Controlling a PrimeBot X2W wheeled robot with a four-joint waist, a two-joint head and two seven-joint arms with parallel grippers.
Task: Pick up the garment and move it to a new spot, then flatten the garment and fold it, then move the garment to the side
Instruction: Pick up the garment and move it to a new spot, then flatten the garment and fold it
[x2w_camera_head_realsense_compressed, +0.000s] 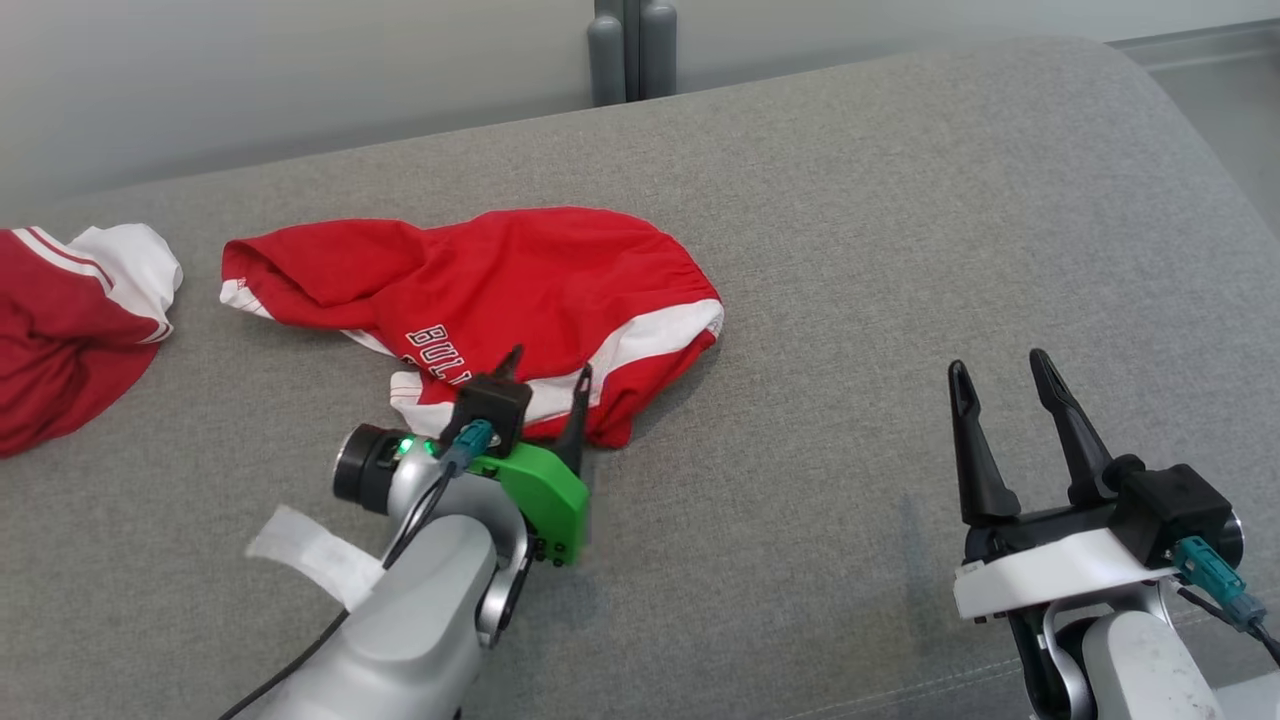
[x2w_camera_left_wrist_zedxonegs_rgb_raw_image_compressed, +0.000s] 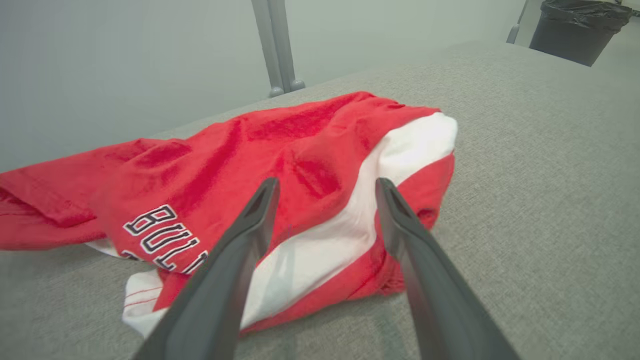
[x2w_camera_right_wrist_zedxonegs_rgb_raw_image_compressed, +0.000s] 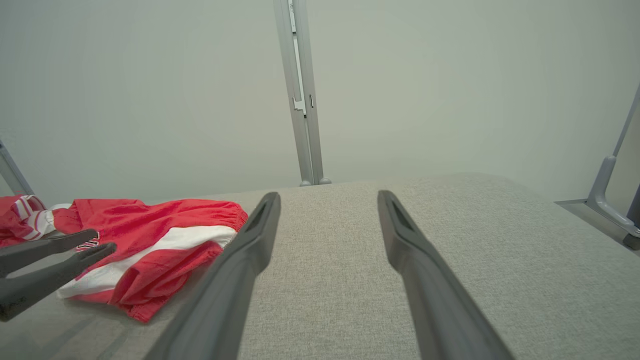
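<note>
A: Where's the left gripper (x2w_camera_head_realsense_compressed: 550, 362)?
B: Its forearm reaches in low, fingers spread wide over the near edge of the red garment (x2w_camera_head_realsense_compressed: 520, 270), gripping nothing.
A: And the garment?
B: Crumpled on the grey cushion (x2w_camera_head_realsense_compressed: 850, 200).
A: The right gripper (x2w_camera_head_realsense_compressed: 1000, 360)?
B: Open, empty, well apart.

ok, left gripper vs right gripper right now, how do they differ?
Position: the left gripper sits at the near edge of the red garment, straddling its white stripe; the right gripper is over bare grey surface, well clear of the cloth.
Mount: the left gripper has a green bracket, the right gripper a white bracket.
Shared: both are open, with long dark fingers, and neither is pinching anything.
</note>
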